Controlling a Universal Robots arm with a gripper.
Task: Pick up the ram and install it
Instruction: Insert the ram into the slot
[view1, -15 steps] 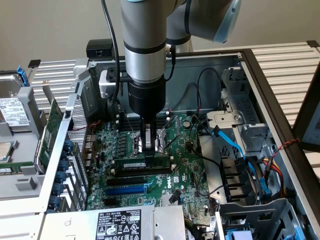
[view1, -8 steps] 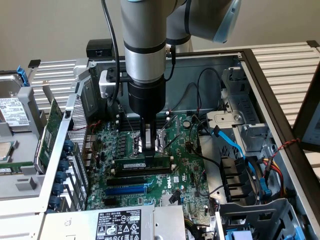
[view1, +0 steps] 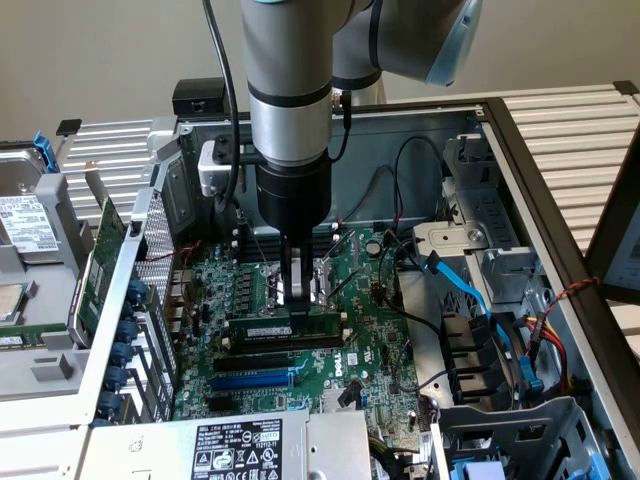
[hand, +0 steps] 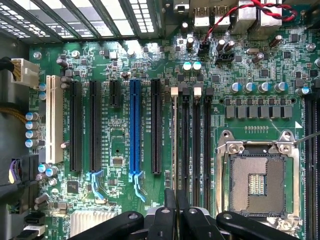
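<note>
The ram (view1: 265, 328), a thin green stick with a white label, stands on edge in a black memory slot on the motherboard (view1: 380, 340) inside the open computer case. My gripper (view1: 297, 308) comes straight down onto the ram's top edge near its middle, and the fingers are shut on it. In the wrist view the gripper (hand: 176, 202) is pressed together over the outermost of the black memory slots (hand: 195, 145), beside the empty processor socket (hand: 260, 185).
A blue expansion slot (view1: 250, 381) and black slots lie just in front of the ram. Blue and black cables (view1: 470, 300) crowd the exterior view's right. The power supply (view1: 240, 445) sits at the front. A green expansion card (view1: 100, 260) stands outside the case wall.
</note>
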